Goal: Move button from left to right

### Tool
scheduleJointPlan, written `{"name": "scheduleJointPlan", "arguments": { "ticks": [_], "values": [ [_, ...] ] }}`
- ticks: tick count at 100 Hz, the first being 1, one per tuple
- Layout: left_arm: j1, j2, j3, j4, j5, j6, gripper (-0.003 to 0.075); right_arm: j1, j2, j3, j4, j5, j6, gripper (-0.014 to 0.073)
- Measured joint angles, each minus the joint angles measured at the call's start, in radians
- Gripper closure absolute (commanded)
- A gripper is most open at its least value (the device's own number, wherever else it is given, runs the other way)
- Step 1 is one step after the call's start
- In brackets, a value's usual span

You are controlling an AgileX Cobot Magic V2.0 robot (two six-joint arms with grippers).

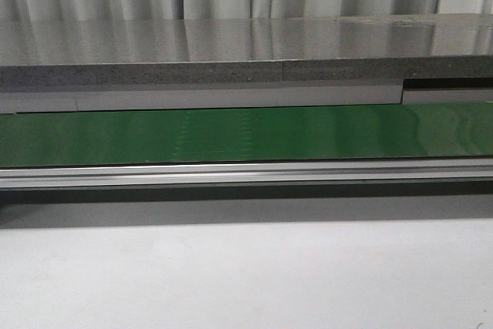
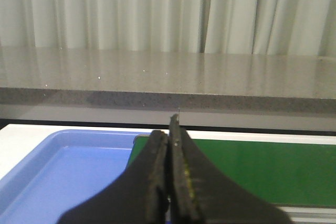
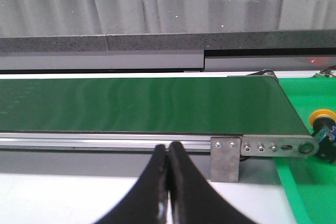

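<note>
Your widest feature was the green conveyor belt [image 1: 246, 135], running three to nine o'clock across the white tabletop [image 1: 246, 275], presumably there to carry parts sideways. At its left end sat a blue tray [image 2: 63, 171], at its right end a green bin [image 3: 307, 182]. The button [image 3: 324, 121] already lay in that bin, at three o'clock in the right wrist view. Your left gripper [image 2: 169, 145] and right gripper [image 3: 168, 156] were both pressed closed, holding nothing, probably parked.
</note>
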Motion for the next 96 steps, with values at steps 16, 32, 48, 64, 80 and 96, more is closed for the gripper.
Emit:
{"name": "scheduleJointPlan", "arguments": {
  "ticks": [16, 32, 48, 64, 80, 96],
  "values": [
    [-0.022, 0.0, 0.0, 0.002, 0.024, -0.008, 0.0741, 0.0, 0.0, 0.0, 0.0, 0.0, 0.0, 0.0662],
    [-0.023, 0.0, 0.0, 0.004, 0.024, -0.01, 0.0741, 0.0, 0.0, 0.0, 0.0, 0.0, 0.0, 0.0662],
    [-0.023, 0.0, 0.0, 0.004, 0.024, -0.01, 0.0741, 0.0, 0.0, 0.0, 0.0, 0.0, 0.0, 0.0662],
    [-0.023, 0.0, 0.0, 0.004, 0.025, -0.01, 0.0741, 0.0, 0.0, 0.0, 0.0, 0.0, 0.0, 0.0662],
    [-0.023, 0.0, 0.0, 0.004, 0.025, -0.01, 0.0741, 0.0, 0.0, 0.0, 0.0, 0.0, 0.0, 0.0662],
    [-0.023, 0.0, 0.0, 0.006, 0.027, -0.01, 0.0741, 0.0, 0.0, 0.0, 0.0, 0.0, 0.0, 0.0662]
  ]
}}
